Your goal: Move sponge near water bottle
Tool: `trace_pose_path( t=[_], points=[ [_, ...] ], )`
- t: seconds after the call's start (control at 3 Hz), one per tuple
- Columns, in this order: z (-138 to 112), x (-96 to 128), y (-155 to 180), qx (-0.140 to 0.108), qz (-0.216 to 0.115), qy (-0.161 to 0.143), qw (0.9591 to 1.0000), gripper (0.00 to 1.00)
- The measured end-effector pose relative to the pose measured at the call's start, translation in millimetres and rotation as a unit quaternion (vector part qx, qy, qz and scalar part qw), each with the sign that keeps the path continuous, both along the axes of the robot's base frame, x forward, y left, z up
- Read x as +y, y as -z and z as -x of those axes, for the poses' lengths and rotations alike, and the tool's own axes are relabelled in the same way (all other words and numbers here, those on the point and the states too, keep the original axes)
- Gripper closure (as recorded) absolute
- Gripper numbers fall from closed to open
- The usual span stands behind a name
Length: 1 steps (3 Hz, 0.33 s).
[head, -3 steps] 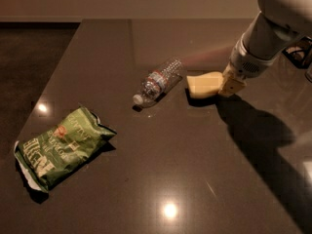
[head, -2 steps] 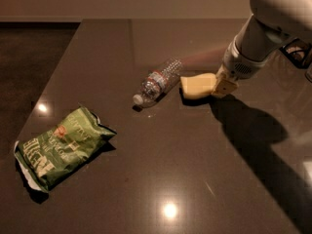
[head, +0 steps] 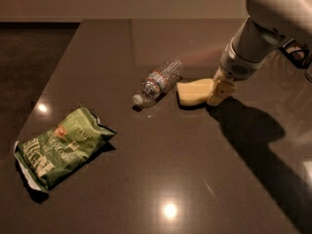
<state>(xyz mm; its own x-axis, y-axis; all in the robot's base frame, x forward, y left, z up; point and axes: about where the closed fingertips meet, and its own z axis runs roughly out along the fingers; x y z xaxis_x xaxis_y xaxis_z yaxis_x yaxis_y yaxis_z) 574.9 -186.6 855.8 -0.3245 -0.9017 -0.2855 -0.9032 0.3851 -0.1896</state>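
The pale yellow sponge is low down at the dark table, just right of the water bottle with a small gap between them. The clear bottle lies on its side, its white cap pointing to the front left. My gripper comes down from the upper right and its cream fingers are opening at the sponge's right end. Whether the sponge rests on the table or hangs just above it cannot be told.
A green crinkled chip bag lies at the front left of the table. The table's left edge runs along a dark floor. The white arm fills the upper right and casts a shadow across the right side.
My gripper has moved left with the sponge, bringing it closer to the water bottle. The bottle and chip bag have not moved.
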Motion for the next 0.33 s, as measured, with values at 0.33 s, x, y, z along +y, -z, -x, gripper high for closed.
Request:
trace_pose_path(
  t=[0.33],
  points=[
    [0.4, 0.5, 0.1, 0.0, 0.0, 0.0, 1.0, 0.0]
  ],
)
